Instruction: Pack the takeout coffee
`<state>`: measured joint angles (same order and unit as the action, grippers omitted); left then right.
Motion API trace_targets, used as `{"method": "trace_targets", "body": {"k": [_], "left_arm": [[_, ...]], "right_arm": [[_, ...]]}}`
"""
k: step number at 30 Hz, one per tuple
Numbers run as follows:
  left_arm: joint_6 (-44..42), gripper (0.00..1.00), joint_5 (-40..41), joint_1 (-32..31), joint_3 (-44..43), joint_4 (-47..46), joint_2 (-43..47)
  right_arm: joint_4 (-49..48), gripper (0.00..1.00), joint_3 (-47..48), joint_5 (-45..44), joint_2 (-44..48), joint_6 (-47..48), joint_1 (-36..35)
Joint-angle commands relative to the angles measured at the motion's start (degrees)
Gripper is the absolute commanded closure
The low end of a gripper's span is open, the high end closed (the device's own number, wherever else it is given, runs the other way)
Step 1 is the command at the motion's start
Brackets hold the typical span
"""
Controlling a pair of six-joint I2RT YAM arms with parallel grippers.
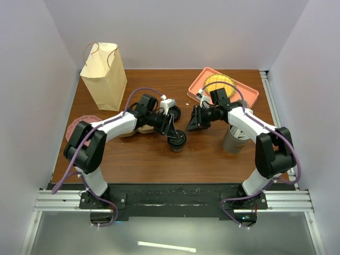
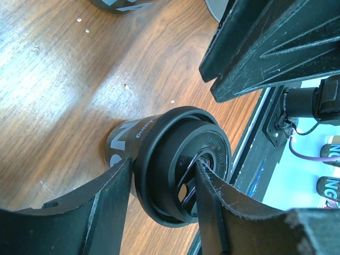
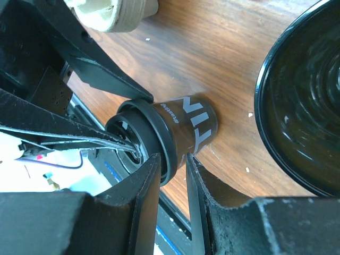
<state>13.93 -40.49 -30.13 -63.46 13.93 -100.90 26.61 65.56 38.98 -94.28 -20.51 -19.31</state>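
**Takeout coffee** (image 1: 177, 139): small black lidded cup, upright on the counter (image 1: 143, 159) near its middle, between the two arms. It is not yet in any carrier or bag.

**Left hand** (image 2: 162, 170): clamped on the coffee at the lid. One finger lies against the outside of the rim and the other reaches across the lid's top. A pinch this high on the rim probably serves to steady or lift the cup without squeezing its paper wall. It also risks prying the lid loose.

**Right hand** (image 3: 172, 162): jaws only narrowly parted and holding nothing. It hangs just beside the same cup, its tips pointed at the lid's edge. It is likely placed to brace the cup or take it over.

**Second black cup** (image 1: 173, 112): a twin of the first, standing just behind it, lid on and untouched.

**Pulp carrier** (image 3: 135, 8): tan, partly hidden under the left arm, near the cups. It is the probable destination, which would explain why the cups are kept close to it.

**Paper bag** (image 1: 103, 77): upright at the far left corner, mouth open upward and well apart from the cups.

**Grey cup** (image 1: 234, 139): stands by the right arm.

**Pink tray** (image 1: 247, 95): sits at the far right.
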Motion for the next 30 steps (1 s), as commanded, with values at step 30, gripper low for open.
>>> {"method": "trace_targets", "body": {"k": [30], "left_arm": [[-4.71,0.47,16.23,-1.78,6.07,9.89,-8.61]], "right_arm": [[-8.5,0.85,-14.84,-4.0,-6.09,-1.55,0.15]]}}
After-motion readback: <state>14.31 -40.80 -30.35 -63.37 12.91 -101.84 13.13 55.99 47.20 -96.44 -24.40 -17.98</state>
